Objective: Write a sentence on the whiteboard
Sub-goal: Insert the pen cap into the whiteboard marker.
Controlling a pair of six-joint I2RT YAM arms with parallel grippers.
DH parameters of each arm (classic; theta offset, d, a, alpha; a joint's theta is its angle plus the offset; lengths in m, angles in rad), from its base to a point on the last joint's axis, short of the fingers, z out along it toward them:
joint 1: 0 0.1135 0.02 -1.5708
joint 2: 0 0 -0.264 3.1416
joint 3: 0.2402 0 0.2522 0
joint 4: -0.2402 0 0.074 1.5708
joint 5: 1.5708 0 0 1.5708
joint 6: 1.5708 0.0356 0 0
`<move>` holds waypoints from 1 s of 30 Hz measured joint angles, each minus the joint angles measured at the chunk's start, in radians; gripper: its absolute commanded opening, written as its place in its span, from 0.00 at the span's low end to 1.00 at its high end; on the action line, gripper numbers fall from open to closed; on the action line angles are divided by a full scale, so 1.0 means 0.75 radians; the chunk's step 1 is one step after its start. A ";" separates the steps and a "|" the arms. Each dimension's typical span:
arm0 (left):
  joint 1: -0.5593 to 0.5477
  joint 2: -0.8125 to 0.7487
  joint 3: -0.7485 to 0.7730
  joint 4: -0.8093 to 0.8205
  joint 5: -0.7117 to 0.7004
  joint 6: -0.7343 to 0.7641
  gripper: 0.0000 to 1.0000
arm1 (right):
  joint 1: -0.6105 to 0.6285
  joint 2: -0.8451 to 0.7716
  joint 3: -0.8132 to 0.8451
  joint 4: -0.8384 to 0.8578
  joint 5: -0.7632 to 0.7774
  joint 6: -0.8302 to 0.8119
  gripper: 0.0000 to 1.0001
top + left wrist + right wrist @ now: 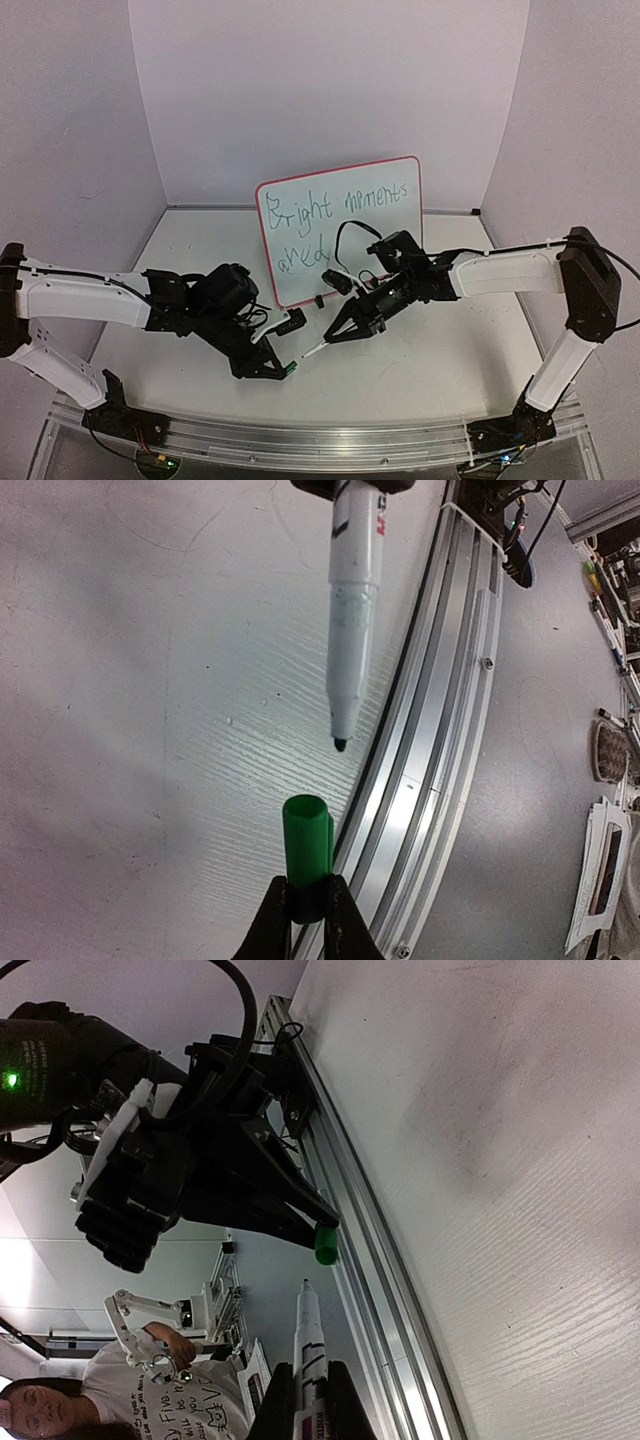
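Note:
The whiteboard (pixel 340 235) stands upright at the back of the table, red-rimmed, with green handwriting across its full upper width and on a second line below at left. In front of it my right gripper (pixel 330 340) is shut on a white marker (pixel 316 348), whose bare tip points down-left. My left gripper (pixel 282 370) is shut on the green cap (pixel 291 368), a short way from that tip. In the left wrist view the cap (pixel 307 850) sits in the left gripper (pixel 307 882) with its open end facing the marker (pixel 352 600). The right wrist view shows the marker (pixel 309 1345) in the right gripper (pixel 309 1365), aimed at the cap (pixel 326 1246).
An aluminium rail (pixel 320 438) runs along the table's near edge, just beyond the cap (pixel 440 730). A small black clip foot (pixel 320 300) holds the board's lower edge. White walls close in the back and sides. A person (pixel 60 1410) sits outside the cell.

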 measured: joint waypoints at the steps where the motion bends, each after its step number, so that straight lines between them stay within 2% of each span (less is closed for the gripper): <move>1: 0.000 0.001 0.000 0.001 0.004 0.000 0.00 | 0.004 0.008 0.003 0.001 -0.001 0.000 0.00; 30: 0.000 0.003 0.001 0.010 0.017 -0.001 0.00 | 0.044 0.082 0.042 0.016 -0.006 0.001 0.00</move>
